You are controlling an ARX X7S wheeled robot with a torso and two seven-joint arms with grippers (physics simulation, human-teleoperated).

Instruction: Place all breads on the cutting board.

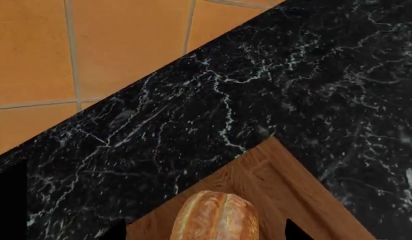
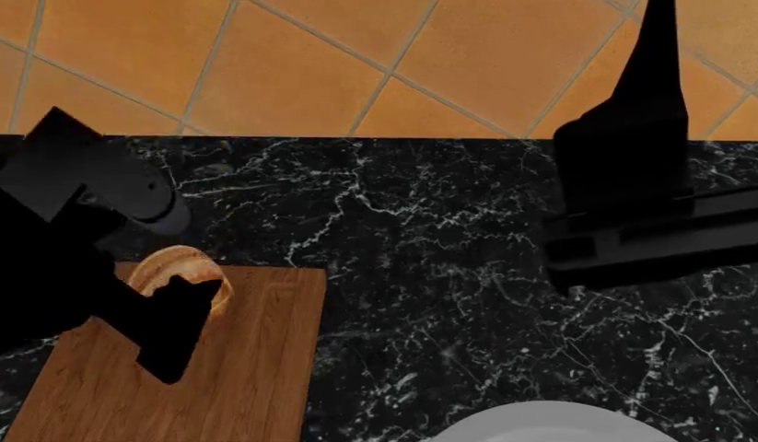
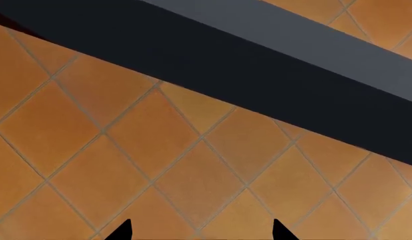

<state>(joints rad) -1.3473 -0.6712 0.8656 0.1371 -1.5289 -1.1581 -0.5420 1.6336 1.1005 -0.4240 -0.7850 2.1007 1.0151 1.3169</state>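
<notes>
left fingers spread wide around the bread on the cutting board; right fingers open, empty.

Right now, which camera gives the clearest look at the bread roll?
The left wrist view: the bread roll sits unobstructed on a corner of the cutting board, though the frame edge crops it. The head view shows the roll partly hidden behind the left arm. The right wrist view shows wall tiles, a broad dark strip and the gripper fingertips, but no roll.

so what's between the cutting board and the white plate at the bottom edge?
Nothing: in the head view only bare black marble counter lies between the cutting board and the white plate.
</notes>
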